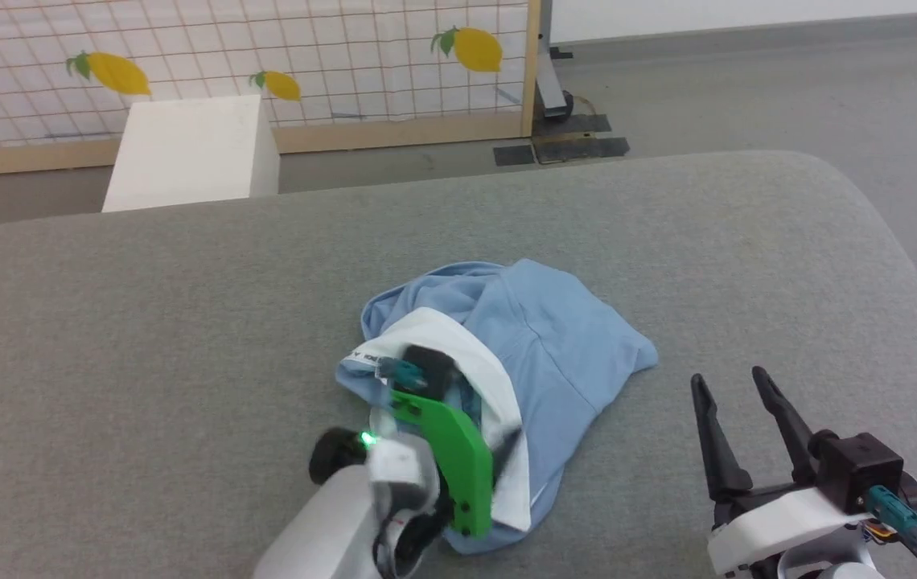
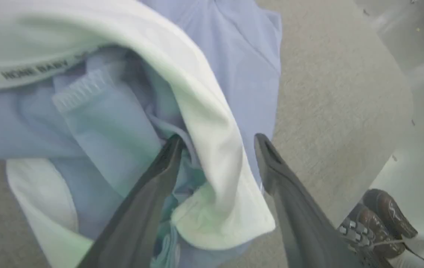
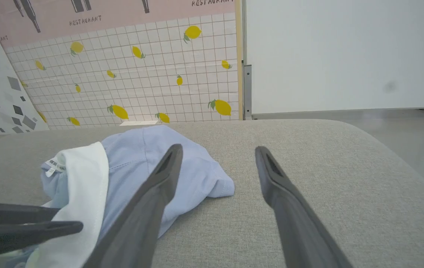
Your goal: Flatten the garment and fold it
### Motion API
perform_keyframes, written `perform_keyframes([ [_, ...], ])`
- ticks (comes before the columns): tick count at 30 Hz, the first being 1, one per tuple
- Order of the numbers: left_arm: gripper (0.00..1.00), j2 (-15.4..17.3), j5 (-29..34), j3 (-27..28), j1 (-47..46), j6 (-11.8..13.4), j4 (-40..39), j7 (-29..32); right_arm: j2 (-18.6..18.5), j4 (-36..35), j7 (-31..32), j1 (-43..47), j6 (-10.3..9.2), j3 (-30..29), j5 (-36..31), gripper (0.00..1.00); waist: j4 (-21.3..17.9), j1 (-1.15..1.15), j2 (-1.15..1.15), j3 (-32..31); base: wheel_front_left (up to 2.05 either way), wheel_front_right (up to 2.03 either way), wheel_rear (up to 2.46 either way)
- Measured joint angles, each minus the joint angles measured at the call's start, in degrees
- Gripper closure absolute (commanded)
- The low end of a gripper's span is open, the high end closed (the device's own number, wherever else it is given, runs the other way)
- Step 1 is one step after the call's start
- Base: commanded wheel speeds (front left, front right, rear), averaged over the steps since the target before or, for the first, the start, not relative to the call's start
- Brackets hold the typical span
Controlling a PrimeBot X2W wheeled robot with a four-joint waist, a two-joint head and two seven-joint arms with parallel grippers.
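Light-blue garment [image 1: 555, 338]: crumpled in a heap, not flattened, lying approx. mid-tabletop [image 1: 185, 322] (grey fabric cover). White collar [image 1: 466, 346] is turned up along the garment's left and near side. Printed neck tape [image 2: 35, 70] shows inside it.

L. claw [image 2: 217, 138]: directly over the garment's collar end, tilted well over to the right. Fingers stand apart, w/ a fold of collar lying loose between them, not clamped.

R. claw [image 1: 728, 375]: just right of the garment, clear of it, above bare tabletop. Fingers apart, nothing held.

Beyond the garment, past the tabletop's far edge: white box [image 1: 193, 149], then a lemon-print tiled panel [image 1: 306, 48].

Left wrist view, off the tabletop edge on the far side from the garment: a person's dark brown laced shoes [image 2: 375, 219] on the floor.
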Motion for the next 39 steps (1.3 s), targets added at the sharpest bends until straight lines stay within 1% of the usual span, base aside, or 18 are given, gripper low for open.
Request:
perform_keyframes([
  [3,0.00,1.1,1.4,4.4,2.5,2.9,-6.1,-12.6,0.0,0.0,0.3,0.0,0.00,-0.1,0.0,0.00,1.1,0.00,0.00,0.0,0.00,0.00,0.00],
  [5,0.00,2.5,3.4,6.8,4.2,4.6,-9.0,-20.3,0.0,0.0,0.8,-0.3,0.00,-0.2,0.0,0.00,1.8,0.00,0.00,0.1,0.00,0.00,0.00],
  [9,0.00,5.4,7.0,11.4,7.4,8.0,-12.1,-34.4,0.0,1.4,3.3,-4.1,0.00,-1.9,-0.7,0.00,3.3,0.00,0.00,1.2,0.00,0.00,0.00],
  [12,0.00,6.4,8.2,14.7,8.6,9.4,-13.3,-37.7,0.0,4.6,6.3,-9.8,0.00,-3.3,-1.1,0.00,4.4,0.00,0.00,2.9,0.00,0.00,0.00],
  [15,0.00,6.6,10.5,18.1,8.7,10.1,-16.0,-38.2,0.0,10.2,10.7,-16.6,0.00,-5.1,-2.2,0.00,5.5,0.00,0.00,5.0,0.00,0.00,0.00],
  [17,0.00,6.2,12.0,20.7,8.6,10.3,-18.6,-38.3,0.0,14.5,14.1,-21.0,0.00,-6.5,-3.0,0.00,6.3,0.00,0.00,6.5,0.00,0.00,0.00],
  [20,0.00,4.7,14.2,24.3,8.6,9.9,-21.0,-38.4,0.0,21.6,20.6,-27.8,0.00,-8.8,-4.7,0.00,7.9,0.00,0.00,9.1,0.00,0.00,0.00],
  [23,0.00,3.2,15.3,26.7,8.7,8.7,-21.9,-38.4,0.0,27.2,27.2,-32.9,0.00,-10.3,-6.3,0.00,9.4,0.00,0.00,11.5,0.00,0.00,0.00],
  [27,0.00,1.7,16.7,29.0,8.7,6.9,-21.9,-38.4,0.0,32.1,34.8,-37.1,0.00,-12.0,-9.1,0.00,11.3,0.01,0.00,14.2,0.00,0.00,0.00],
  [28,0.00,1.4,17.1,29.5,8.7,6.4,-21.6,-38.4,0.0,33.1,36.6,-37.6,0.00,-12.2,-10.2,0.05,11.8,0.00,0.00,14.8,0.00,0.00,0.00],
  [29,0.00,1.1,17.5,29.8,8.8,6.0,-21.6,-38.4,0.0,33.4,38.1,-38.3,0.00,-12.9,-10.7,0.51,12.3,0.00,0.00,15.2,0.00,0.00,0.00],
  [30,0.00,0.8,17.7,30.3,8.9,5.6,-21.4,-38.4,-0.2,33.6,39.5,-39.1,0.00,-13.0,-11.0,0.68,12.8,0.00,0.00,15.6,0.00,0.00,0.00],
  [31,0.00,0.6,17.8,30.6,9.1,5.4,-21.2,-38.4,-0.3,33.7,40.3,-39.5,-0.01,-12.9,-11.1,0.89,13.1,0.00,0.00,15.8,0.00,0.00,0.00],
  [32,0.00,0.4,18.0,31.0,9.5,5.2,-21.0,-38.4,-0.5,33.5,40.5,-39.8,-0.01,-12.6,-11.0,1.00,13.5,0.00,0.00,15.9,0.00,0.00,0.00],
  [34,0.00,0.2,18.2,31.7,10.4,4.9,-20.4,-38.4,-0.5,32.6,39.6,-39.2,0.00,-11.5,-10.4,1.00,13.7,0.01,0.00,15.6,0.00,0.00,0.00],
  [35,0.00,0.2,18.3,32.0,10.8,4.6,-20.1,-38.4,-0.4,31.4,37.9,-38.0,0.00,-11.1,-9.7,1.00,13.8,0.01,0.00,15.3,0.00,0.00,0.00],
  [38,0.00,-0.1,18.8,32.9,11.9,4.4,-19.5,-38.4,0.0,25.8,32.3,-32.7,0.00,-9.5,-7.2,1.00,13.8,0.01,0.00,14.0,0.00,0.00,0.00],
  [39,0.00,-0.1,18.9,33.2,12.3,4.4,-19.3,-38.4,0.0,22.6,30.3,-30.5,0.00,-9.3,-6.2,1.00,13.7,0.01,0.00,13.4,0.00,0.00,0.00],
])
